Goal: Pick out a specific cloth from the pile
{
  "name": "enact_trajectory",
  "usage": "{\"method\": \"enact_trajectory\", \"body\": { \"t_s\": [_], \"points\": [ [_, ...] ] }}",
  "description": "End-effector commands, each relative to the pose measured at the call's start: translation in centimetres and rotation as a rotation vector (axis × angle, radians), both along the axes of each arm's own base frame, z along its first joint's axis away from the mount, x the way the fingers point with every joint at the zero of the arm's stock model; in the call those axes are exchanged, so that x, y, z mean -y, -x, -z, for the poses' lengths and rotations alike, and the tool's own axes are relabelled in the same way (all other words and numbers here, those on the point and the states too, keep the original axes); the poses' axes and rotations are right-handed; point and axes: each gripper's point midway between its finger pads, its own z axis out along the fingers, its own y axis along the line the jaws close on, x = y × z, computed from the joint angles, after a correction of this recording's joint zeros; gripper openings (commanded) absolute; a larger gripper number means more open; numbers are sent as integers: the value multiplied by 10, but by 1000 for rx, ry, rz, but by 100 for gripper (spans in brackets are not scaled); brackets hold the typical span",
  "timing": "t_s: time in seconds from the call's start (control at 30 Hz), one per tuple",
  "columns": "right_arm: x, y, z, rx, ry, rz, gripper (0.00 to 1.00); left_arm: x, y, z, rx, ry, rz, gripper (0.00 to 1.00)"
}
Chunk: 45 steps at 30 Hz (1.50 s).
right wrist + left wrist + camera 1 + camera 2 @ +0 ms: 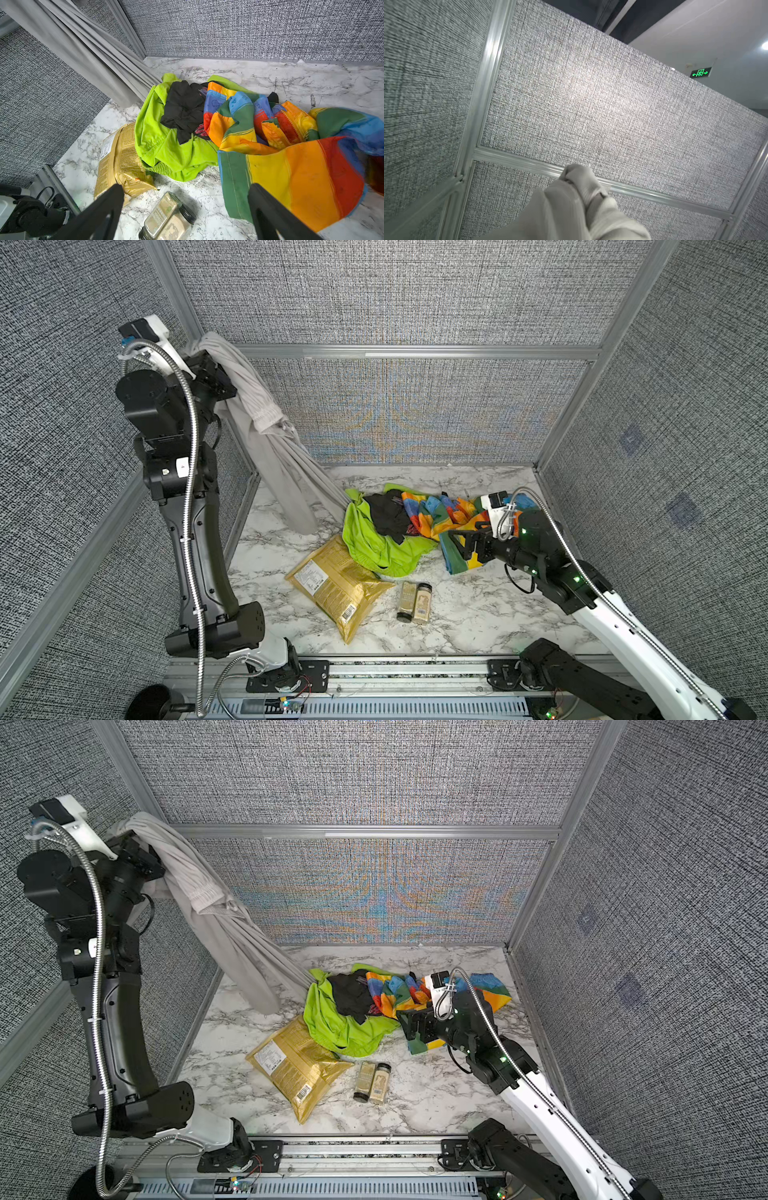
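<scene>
My left gripper is raised high at the back left corner and is shut on the cloth, a plain light grey garment. The fabric wraps over the jaws and hides them in the left wrist view, where only the bunched cloth shows. From there the cloth hangs down in long folds, and its lower end still reaches into the pile of lime green, black and rainbow-striped fabrics. My right gripper stands open high above the rainbow cloth's near edge, with nothing between its fingers.
A gold snack bag lies in front of the pile, partly under the lime green cloth. Two spice jars lie side by side to its right, below my right gripper. Grey fabric walls enclose the marble table on three sides.
</scene>
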Motion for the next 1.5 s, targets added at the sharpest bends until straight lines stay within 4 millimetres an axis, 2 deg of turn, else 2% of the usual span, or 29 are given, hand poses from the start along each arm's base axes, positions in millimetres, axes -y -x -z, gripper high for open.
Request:
{"method": "enact_trajectory", "body": {
  "t_s": [0.0,0.23,0.47,0.5,0.57,0.63,0.77,0.8,0.9,0.97,1.07,1.13,1.3,1.47],
  "points": [
    [1,-4,-2,12,-4,19,97,-10,25,-40,170,-3,-72,0],
    [3,-4,0,10,2,25,97,-28,30,-54,225,10,-137,0],
    [-3,-7,14,-32,-14,28,94,-36,50,-79,317,2,-182,0],
    [-5,-9,13,-30,-24,31,94,-36,49,-79,316,0,-178,0],
    [-12,-10,28,-58,-33,29,93,-35,40,-71,288,-1,-161,0],
    [-25,-13,33,-59,-50,17,92,-34,26,-54,247,6,-125,0],
    [-63,-20,51,-95,-6,-28,90,-24,-14,-8,143,32,11,0],
    [-73,-25,45,-92,4,-42,90,-20,-25,3,107,34,52,0],
    [-102,-36,50,-102,54,-77,89,-12,-48,33,15,29,135,0],
    [-122,-44,53,-96,76,-101,89,-7,-51,47,-13,9,156,0],
    [-153,-53,60,-100,105,-144,89,3,-43,70,-40,-38,158,0],
    [-174,-57,65,-101,124,-173,89,8,-39,93,-91,-66,160,0],
    [-218,-69,93,-137,172,-216,82,15,-25,175,-214,-82,149,1],
    [-235,-85,137,-188,295,-183,82,16,-21,252,-365,-78,142,2]
  ]
}}
